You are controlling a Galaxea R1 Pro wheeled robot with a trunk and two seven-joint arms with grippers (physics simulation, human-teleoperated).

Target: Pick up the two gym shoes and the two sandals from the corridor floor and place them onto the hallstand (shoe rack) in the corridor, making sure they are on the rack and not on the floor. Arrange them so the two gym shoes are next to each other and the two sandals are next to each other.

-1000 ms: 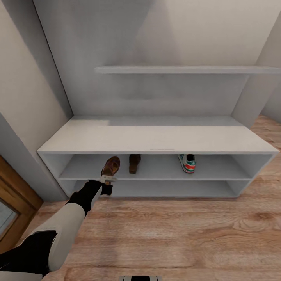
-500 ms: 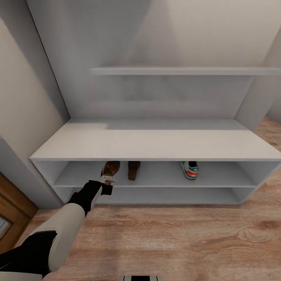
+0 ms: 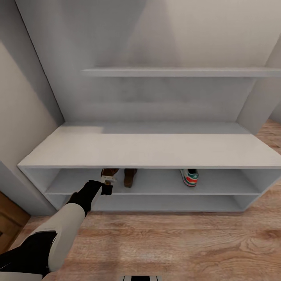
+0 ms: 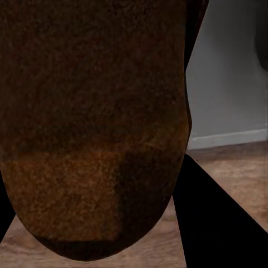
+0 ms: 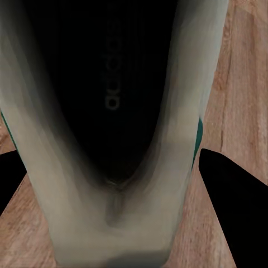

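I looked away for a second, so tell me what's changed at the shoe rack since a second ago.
The left gripper has carried its brown sandal deeper onto the hallstand's upper shelf, beside the other sandal; the bench top now hides more of it. The head camera also moved closer. The gym shoe on that shelf stayed put, and the sandal is still held.

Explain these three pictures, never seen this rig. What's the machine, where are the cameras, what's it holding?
It is a simulated wheeled robot with two arms. The wide picture comes from its head camera. The left gripper reaches into the upper shelf of the shoe rack, holding a brown sandal. A second sandal stands beside it, and one gym shoe sits further right on the same shelf. The other two pictures come from cameras on the wrists. The left one looks close at the held sandal; the right one shows the other gym shoe in close-up above the wood floor, apparently held.
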